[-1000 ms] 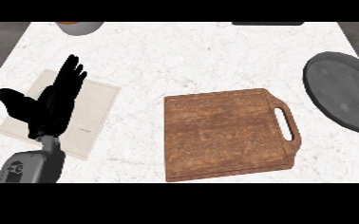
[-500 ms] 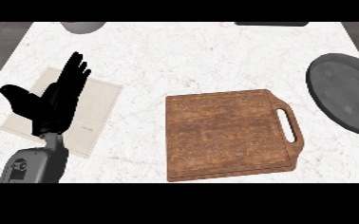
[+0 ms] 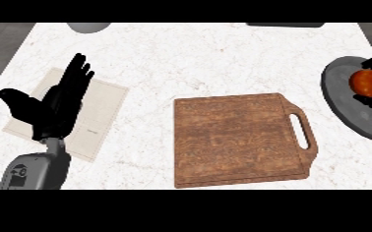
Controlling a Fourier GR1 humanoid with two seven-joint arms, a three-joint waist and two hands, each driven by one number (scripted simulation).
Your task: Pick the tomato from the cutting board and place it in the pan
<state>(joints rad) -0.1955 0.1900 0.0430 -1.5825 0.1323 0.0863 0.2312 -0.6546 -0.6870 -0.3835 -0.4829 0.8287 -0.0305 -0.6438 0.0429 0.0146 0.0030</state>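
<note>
Kitchen counter, tomato-to-pan job | tomato [image 3: 361, 81] sits over the grey pan [image 3: 340, 98] at the right edge, right hand's [image 3: 365, 64] dark fingertips barely showing beside it, grasp impossible to tell | cutting board [image 3: 240, 140] bare | left hand [image 3: 54, 103] rests spread above a cloth [image 3: 98, 113] | risk: released near the rim, the round tomato may roll out.

Red tomato [image 3: 362, 81] is still over the grey pan [image 3: 340, 98]; wooden cutting board [image 3: 236, 140] bare.
</note>
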